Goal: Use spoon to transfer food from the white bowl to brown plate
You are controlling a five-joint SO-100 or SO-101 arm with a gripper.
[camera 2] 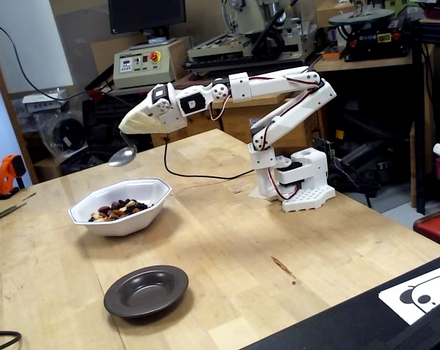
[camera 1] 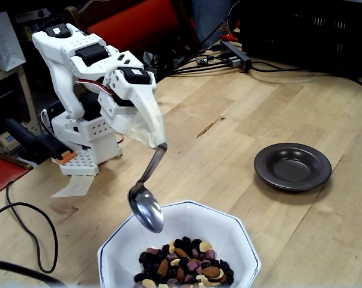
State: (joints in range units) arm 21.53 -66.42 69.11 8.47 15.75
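The silver spoon (camera 1: 146, 208) hangs bowl-down from my gripper (camera 1: 159, 143), which is shut on its handle; pale tape wraps the fingers. The empty spoon hovers just above the far left rim of the white bowl (camera 1: 244, 235), apart from the food (camera 1: 184, 264) heaped at the bowl's near side. The brown plate (camera 1: 292, 168) lies empty on the wood table to the right. In the other fixed view the spoon (camera 2: 122, 156) hangs from the gripper (camera 2: 125, 132) behind and above the white bowl (camera 2: 125, 221) with its food (camera 2: 116, 210); the brown plate (camera 2: 147, 290) lies nearer the camera.
The arm's white base (camera 1: 84, 141) stands at the table's back left, with a black cable (camera 1: 24, 231) looping beside it. A power strip (camera 1: 235, 54) and wires lie at the far edge. An orange tool (camera 2: 10, 175) rests at the table's left end.
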